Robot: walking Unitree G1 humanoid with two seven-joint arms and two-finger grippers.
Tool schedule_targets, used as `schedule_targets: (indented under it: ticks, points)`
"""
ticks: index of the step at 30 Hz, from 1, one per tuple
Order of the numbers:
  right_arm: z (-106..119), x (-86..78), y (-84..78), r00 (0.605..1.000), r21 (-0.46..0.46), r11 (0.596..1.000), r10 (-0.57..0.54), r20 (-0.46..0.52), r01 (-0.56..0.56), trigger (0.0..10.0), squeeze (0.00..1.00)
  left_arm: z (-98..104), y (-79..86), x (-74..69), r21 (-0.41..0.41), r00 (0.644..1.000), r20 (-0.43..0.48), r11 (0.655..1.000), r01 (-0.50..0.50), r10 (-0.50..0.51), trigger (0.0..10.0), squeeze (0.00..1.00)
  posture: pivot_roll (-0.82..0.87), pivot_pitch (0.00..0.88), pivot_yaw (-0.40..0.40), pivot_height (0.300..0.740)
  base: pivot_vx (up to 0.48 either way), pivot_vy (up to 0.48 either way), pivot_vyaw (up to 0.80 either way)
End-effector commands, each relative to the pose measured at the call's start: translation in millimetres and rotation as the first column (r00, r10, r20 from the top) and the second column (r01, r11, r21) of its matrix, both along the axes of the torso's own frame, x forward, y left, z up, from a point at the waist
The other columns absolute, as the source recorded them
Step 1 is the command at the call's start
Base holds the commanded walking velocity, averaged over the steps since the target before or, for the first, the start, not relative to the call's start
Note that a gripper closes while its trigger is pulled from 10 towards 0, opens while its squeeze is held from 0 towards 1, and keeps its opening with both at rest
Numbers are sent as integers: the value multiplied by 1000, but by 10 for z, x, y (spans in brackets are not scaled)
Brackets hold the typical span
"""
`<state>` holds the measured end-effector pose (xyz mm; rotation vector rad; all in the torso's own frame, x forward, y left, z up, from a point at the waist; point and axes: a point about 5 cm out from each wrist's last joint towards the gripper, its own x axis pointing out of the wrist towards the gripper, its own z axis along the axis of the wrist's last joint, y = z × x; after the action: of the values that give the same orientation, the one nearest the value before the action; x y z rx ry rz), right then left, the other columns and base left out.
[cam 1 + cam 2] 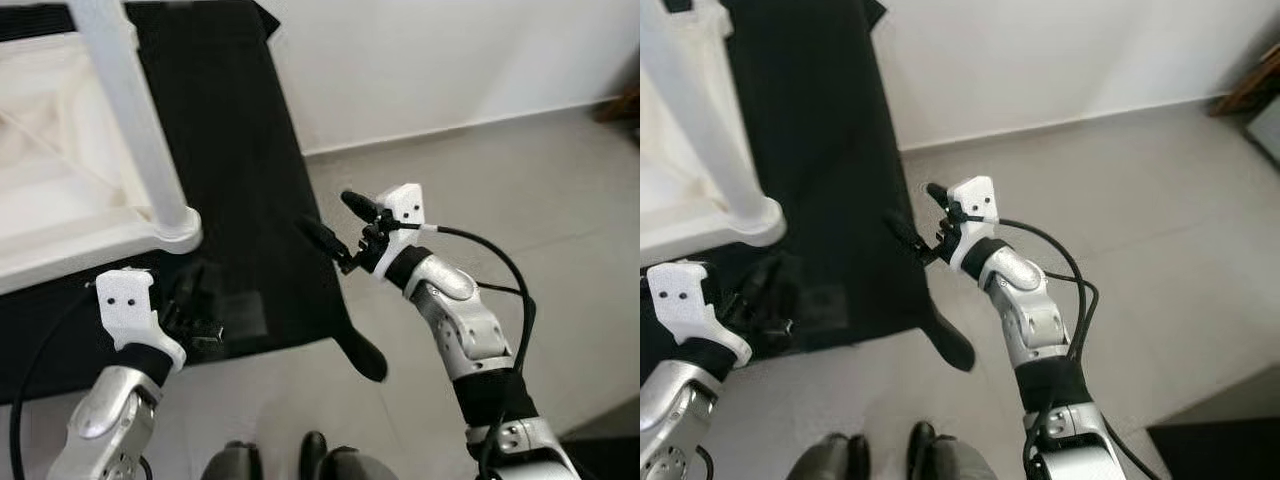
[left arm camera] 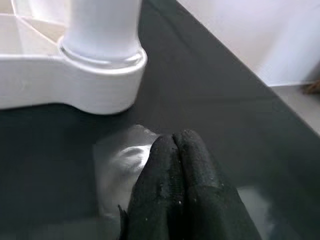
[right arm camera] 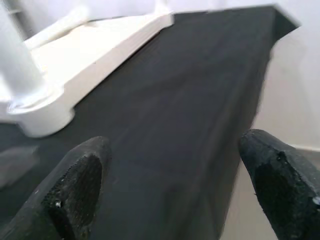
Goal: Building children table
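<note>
The white children's table (image 1: 70, 215) lies upside down on a black cloth (image 1: 240, 200), its underside frame facing up. One white leg (image 1: 125, 95) already stands in the corner socket (image 1: 175, 228) nearest the robot. The cloth covers some low surface and its edge hangs down toward the tiled floor (image 1: 520, 190).

Just beside that corner, on the cloth, lies a small clear plastic bag (image 2: 117, 165), which I take to be fittings, though I cannot make out what is inside. The left gripper (image 2: 175, 145) sits low over it with its black fingers pressed together, tips touching or nearly touching the plastic. I cannot tell whether they have pinched a fold of it.

The right gripper (image 1: 335, 228) hovers over the cloth's floor-side edge, well apart from the table, its fingers spread wide and holding nothing.

My guess is that the step in hand is turning away from the table, leaving the plastic on the cloth. The next move calls for a sure pinch on slippery film and a clean lift, without dragging the cloth.

Room is mixed. The standing leg and socket crowd the left gripper on the table side, so lifting toward the robot looks safer. The right arm has open floor and a bare wall (image 1: 430, 60) beyond it, but the cloth's hanging edge below it could snag.
</note>
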<state>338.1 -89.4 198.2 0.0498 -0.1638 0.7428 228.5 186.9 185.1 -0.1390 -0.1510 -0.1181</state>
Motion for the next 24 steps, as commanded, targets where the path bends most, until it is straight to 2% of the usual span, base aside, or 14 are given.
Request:
schedule_targets:
  ticks: [1, 5, 6, 9, 10, 19, 24]
  points:
    - [-51, -11, -84, 998, 2, 998, -55, -20, 55, 10000, 0, -19, -39, -18, 3, 999, -9, 999, 36, -36, 10000, 0, 57, 273, -96, 740, 0, -461, 0]
    - [-124, -6, -136, 993, -1, 994, -111, -44, 111, 10000, 0, -12, -90, 19, 10, 998, -4, 998, 69, -69, 10000, 0, 54, 269, -99, 740, 0, -464, 0]
    - [-199, 11, -213, 982, 0, 985, -173, -70, 173, 10000, 0, -35, -145, 52, 19, 996, -8, 995, 93, -93, 10000, 0, 45, 265, -101, 740, 0, -465, 0]
    - [-228, 18, -243, 978, -1, 981, -191, -81, 192, 10000, 0, -47, -164, 63, 18, 995, -10, 995, 99, -99, 10000, 0, 45, 265, -101, 740, 0, -465, 0]
    - [-327, 14, -313, 964, -15, 970, -245, -108, 245, 10000, 0, -76, -234, 95, 8, 992, -14, 993, 122, -122, 10000, 0, 32, 262, -104, 740, 0, -465, 0]
    - [-515, -96, -365, 935, -29, 949, -314, -167, 314, 10000, 0, -189, -363, 142, -17, 987, -36, 988, 156, -156, 10000, 0, 6, 261, -111, 740, 0, -465, 0]
    - [-580, -144, -463, 914, -59, 930, -368, -173, 363, 10000, 0, -370, -494, 166, 21, 983, -82, 986, 167, -164, 10000, 0, -19, 250, -121, 740, 0, -370, 0]
